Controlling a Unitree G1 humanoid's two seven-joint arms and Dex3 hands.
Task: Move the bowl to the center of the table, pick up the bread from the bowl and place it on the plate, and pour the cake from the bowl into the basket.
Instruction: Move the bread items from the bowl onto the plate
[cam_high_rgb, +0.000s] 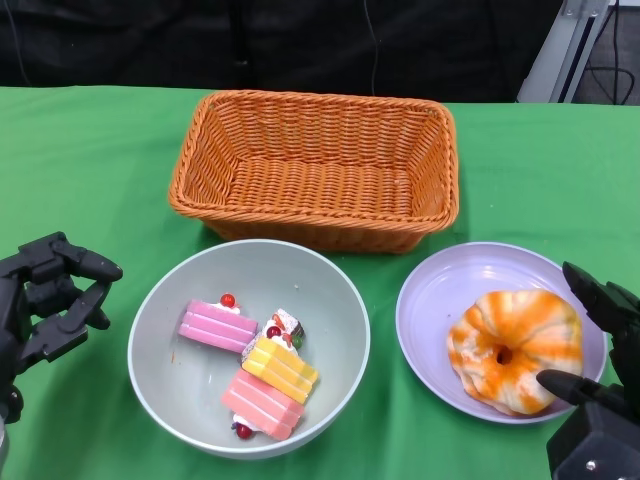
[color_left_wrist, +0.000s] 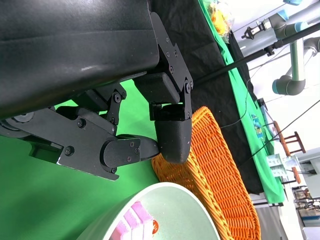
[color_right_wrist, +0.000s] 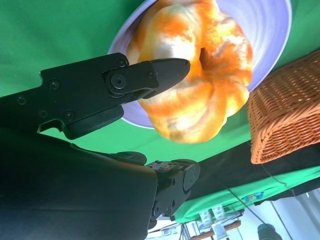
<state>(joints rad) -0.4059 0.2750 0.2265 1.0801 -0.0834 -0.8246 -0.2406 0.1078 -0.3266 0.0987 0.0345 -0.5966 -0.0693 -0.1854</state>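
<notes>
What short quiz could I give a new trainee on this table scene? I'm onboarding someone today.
1. True or false: the bread lies on the purple plate.
2. What is in the grey bowl? A) bread B) cake pieces C) nothing
3. Fill in: the basket holds ____.

Key:
1. True.
2. B, cake pieces.
3. Nothing; neither the left hand nor the right hand holds anything either.
</notes>
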